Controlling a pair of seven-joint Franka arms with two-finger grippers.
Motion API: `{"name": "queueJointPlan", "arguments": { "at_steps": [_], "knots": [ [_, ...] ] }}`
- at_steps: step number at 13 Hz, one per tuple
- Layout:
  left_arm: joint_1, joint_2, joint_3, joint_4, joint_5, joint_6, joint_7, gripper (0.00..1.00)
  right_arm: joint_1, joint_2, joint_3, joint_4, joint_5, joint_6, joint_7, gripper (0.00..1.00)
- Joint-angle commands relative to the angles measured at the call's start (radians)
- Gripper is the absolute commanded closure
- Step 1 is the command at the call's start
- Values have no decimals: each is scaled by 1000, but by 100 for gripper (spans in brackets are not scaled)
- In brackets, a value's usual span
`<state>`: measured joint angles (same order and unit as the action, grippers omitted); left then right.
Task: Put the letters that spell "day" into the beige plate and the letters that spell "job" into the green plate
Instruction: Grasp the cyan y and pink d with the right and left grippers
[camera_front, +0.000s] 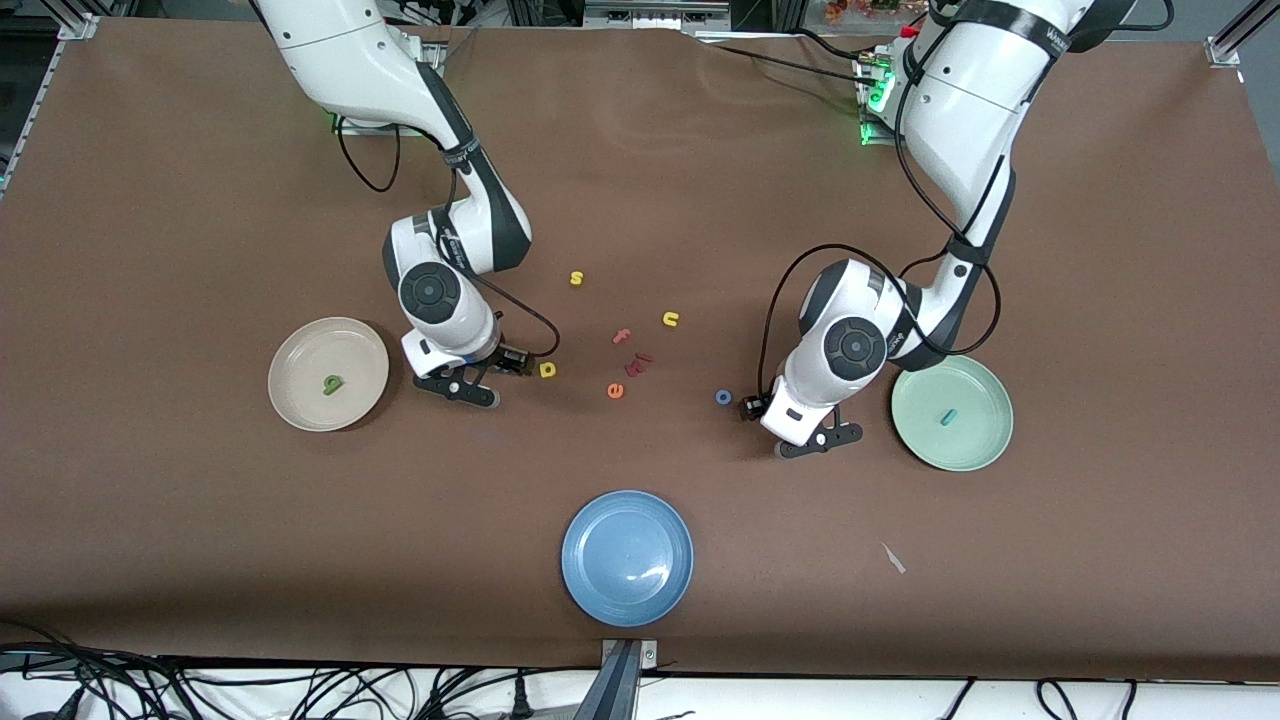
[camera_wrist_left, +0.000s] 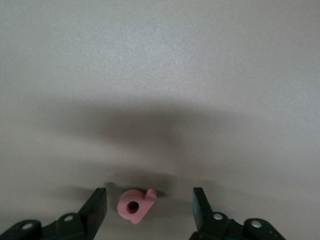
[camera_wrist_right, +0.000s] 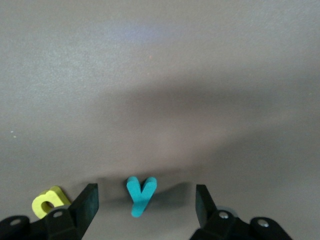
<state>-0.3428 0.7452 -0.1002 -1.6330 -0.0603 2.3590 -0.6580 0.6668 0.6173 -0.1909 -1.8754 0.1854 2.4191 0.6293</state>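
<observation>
In the left wrist view the pink "b" (camera_wrist_left: 136, 204) lies flat on the table between the fingers of my left gripper (camera_wrist_left: 150, 202), which is open and not touching it. In the front view my left gripper (camera_front: 750, 407) is low beside the blue "o" (camera_front: 722, 397) and hides the "b". The green plate (camera_front: 975, 445) holds the teal "j" (camera_front: 947, 415). My right gripper (camera_wrist_right: 146, 200) is open around the teal "y" (camera_wrist_right: 140, 195), with the yellow "a" (camera_wrist_right: 49, 201) just outside one finger. Near my right gripper (camera_front: 510, 360) and the "a" (camera_front: 547, 369), the beige plate (camera_front: 300, 355) holds the green "d" (camera_front: 331, 384).
Loose letters lie mid-table between the arms: a yellow "s" (camera_front: 576, 278), a yellow "u" (camera_front: 670, 319), a salmon "f" (camera_front: 622, 336), dark red pieces (camera_front: 638, 362) and an orange "e" (camera_front: 615, 391). A blue plate (camera_front: 627, 557) sits nearest the front camera. A white scrap (camera_front: 893, 558) lies beside it.
</observation>
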Motion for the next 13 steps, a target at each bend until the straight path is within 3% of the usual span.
{"name": "queueJointPlan", "arguments": {
  "at_steps": [1, 3, 11, 13],
  "knots": [
    [-4, -9, 11, -17, -6, 8, 6, 26, 17, 21, -7, 21, 19, 8, 13, 29],
    [-1, -9, 11, -19, -4, 6, 14, 26, 16, 21, -7, 21, 19, 6, 10, 41],
    [-8, -7, 13, -33, -4, 3, 15, 49, 13, 21, -7, 21, 19, 0, 4, 100],
    [-8, -7, 13, -31, -3, 3, 15, 54, 13, 19, -7, 27, 19, -3, -2, 100]
  ]
}}
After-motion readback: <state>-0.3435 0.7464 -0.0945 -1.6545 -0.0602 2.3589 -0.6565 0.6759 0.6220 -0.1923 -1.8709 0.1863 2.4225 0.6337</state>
